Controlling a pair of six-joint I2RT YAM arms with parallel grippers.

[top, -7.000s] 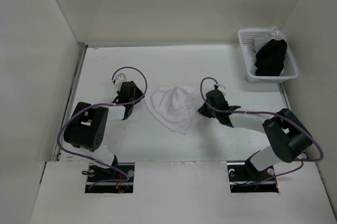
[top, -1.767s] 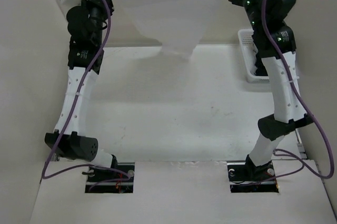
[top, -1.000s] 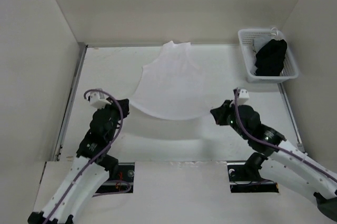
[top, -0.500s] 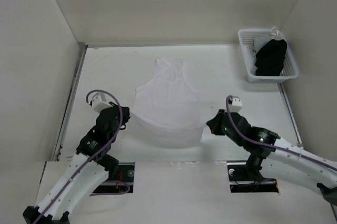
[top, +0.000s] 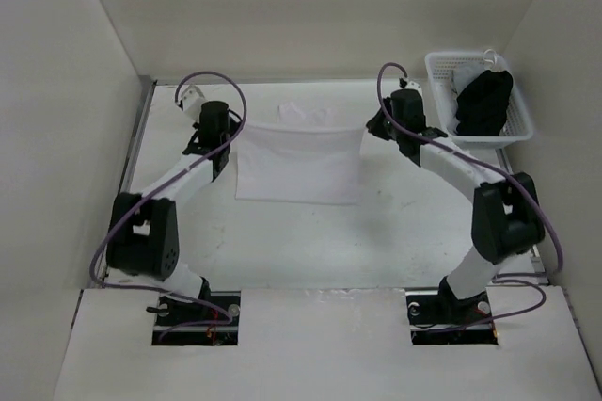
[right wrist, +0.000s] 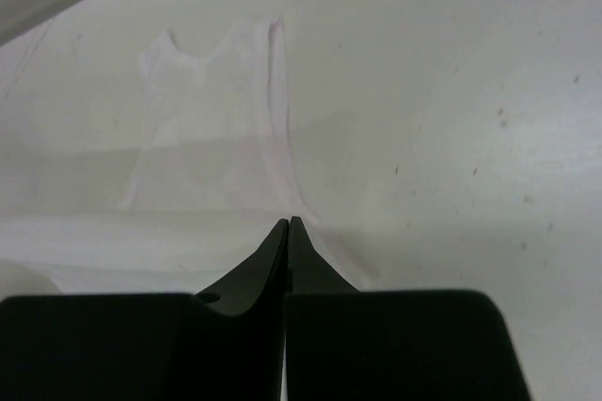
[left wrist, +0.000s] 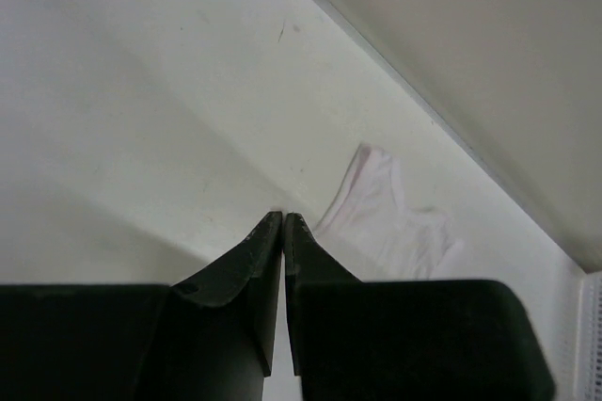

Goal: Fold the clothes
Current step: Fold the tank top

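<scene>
The clothes (top: 299,164), a thin white sleeveless garment, are being folded over on themselves, one edge held up in the air between my grippers, with the shoulder straps (top: 303,115) peeking out at the far edge. My left gripper (top: 229,135) is shut on the raised layer's far-left corner. At the far-right corner my right gripper (top: 371,128) is shut in the same way. In the left wrist view the gripper (left wrist: 283,216) has its jaws pressed together, with white fabric (left wrist: 386,222) just beyond them. In the right wrist view the gripper (right wrist: 289,221) pinches a taut edge of the clothes (right wrist: 207,137).
A white basket (top: 435,90) holding a black garment (top: 484,100) stands at the far right corner, close to the right arm. White walls enclose the table on the left, back and right.
Both arms have swung from the near side to the far side with the garment's near edge in their grip, carrying it over the upper half. The garment is not yet folded.
</scene>
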